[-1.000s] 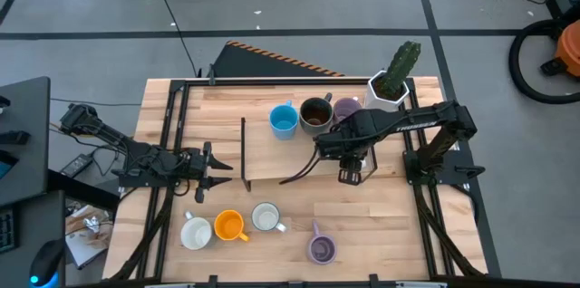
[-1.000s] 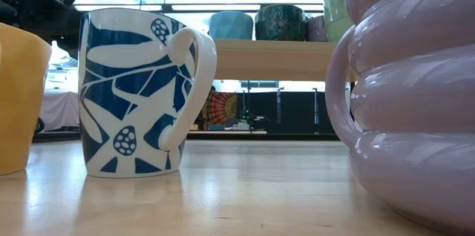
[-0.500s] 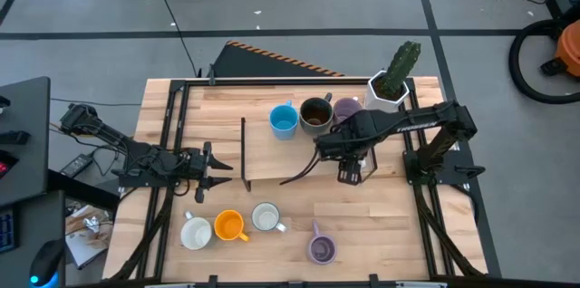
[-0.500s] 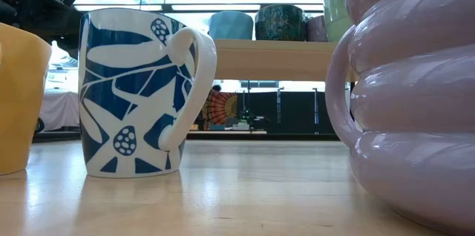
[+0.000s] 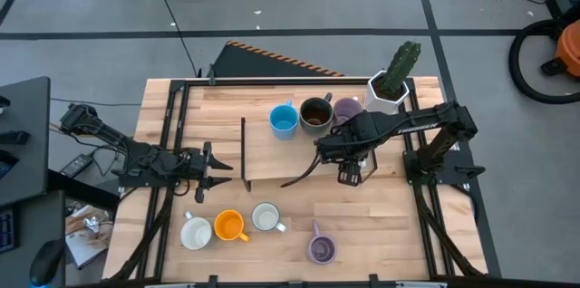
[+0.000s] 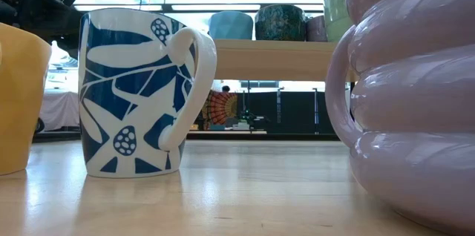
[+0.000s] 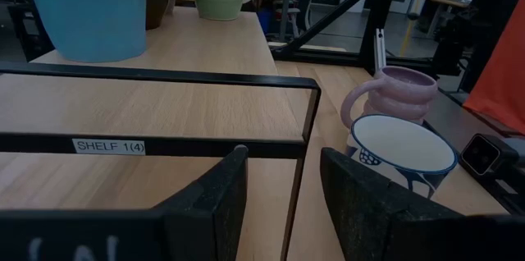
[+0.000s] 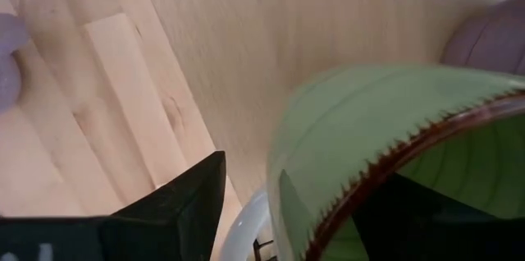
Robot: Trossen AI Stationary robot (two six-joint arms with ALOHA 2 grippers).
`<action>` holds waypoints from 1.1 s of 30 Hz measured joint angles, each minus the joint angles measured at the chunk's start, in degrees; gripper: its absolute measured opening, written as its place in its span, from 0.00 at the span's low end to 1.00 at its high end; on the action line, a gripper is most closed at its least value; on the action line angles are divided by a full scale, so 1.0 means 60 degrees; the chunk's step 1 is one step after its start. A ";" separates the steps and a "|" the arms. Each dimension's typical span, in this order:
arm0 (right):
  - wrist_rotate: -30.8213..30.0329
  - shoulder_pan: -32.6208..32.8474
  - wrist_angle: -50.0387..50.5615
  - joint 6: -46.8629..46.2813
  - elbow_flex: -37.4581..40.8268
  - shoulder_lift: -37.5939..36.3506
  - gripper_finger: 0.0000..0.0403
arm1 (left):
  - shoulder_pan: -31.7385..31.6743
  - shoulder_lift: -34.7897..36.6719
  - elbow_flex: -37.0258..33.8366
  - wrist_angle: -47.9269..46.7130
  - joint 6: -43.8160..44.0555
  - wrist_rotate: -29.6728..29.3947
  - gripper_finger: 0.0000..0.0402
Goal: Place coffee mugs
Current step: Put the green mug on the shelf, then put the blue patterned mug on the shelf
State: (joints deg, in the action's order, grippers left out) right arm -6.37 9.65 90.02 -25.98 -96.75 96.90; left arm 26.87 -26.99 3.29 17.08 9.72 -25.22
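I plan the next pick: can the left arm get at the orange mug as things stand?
Probably yes. The left claw is open and empty, and the orange mug stands close by on bare table, its handle toward the patterned mug.

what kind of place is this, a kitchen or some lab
Most likely a robotics lab or workshop, not a kitchen: a wooden table with two robot arms mounted on it stands on a bare grey floor, cables trail across that floor, and a shelf label marks the test rig.
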 joint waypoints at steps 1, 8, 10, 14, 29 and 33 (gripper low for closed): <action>0.0000 0.0000 0.0000 -0.0005 0.0000 0.0000 0.61 | -0.0003 0.0000 0.0000 0.0000 0.0000 -0.0003 0.40; -0.0024 0.0068 -0.0002 -0.0069 -0.0301 -0.0007 0.61 | -0.0004 -0.0003 0.0000 0.0000 0.0000 -0.0003 0.40; -0.0167 0.0128 -0.0003 -0.0004 -0.0496 -0.0011 0.61 | -0.0002 -0.0003 0.0000 0.0000 0.0000 -0.0003 0.40; -0.0481 0.0209 -0.0006 0.0007 -0.0705 -0.0107 0.61 | -0.0001 -0.0002 0.0000 0.0000 0.0001 -0.0003 0.40; -0.1330 0.0215 -0.0004 -0.0152 -0.0725 -0.1456 0.61 | -0.0002 -0.0002 0.0000 0.0000 0.0004 -0.0003 0.40; -0.1508 0.0215 -0.0136 -0.0162 -0.0725 -0.1924 0.61 | -0.0003 -0.0003 0.0000 0.0000 0.0004 -0.0003 0.40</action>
State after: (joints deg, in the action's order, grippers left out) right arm -15.42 10.94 89.20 -26.95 -101.10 85.36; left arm 26.86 -27.00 3.29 17.08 9.74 -25.23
